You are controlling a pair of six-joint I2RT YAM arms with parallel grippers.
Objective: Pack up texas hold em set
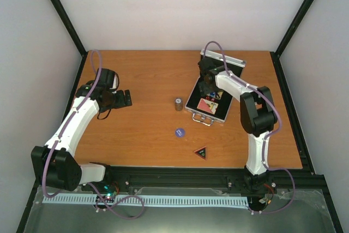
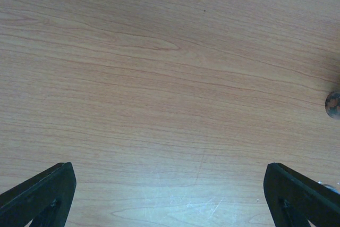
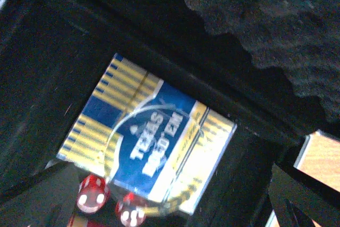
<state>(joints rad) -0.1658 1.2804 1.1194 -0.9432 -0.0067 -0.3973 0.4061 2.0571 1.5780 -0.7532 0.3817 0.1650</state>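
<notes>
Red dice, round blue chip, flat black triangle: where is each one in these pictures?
Red dice (image 3: 93, 193): right wrist view, top face of the left die.
Round blue chip (image 1: 180, 132): top external view, its centre.
Flat black triangle (image 1: 201, 153): top external view, its middle.

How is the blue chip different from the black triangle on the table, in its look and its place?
Shape: the blue chip is round; the black triangle has three corners. Colour: the chip is blue; the triangle is black with a red edge. Place: the triangle lies nearer the arm bases than the chip. Both lie flat on the table, outside the case.
</notes>
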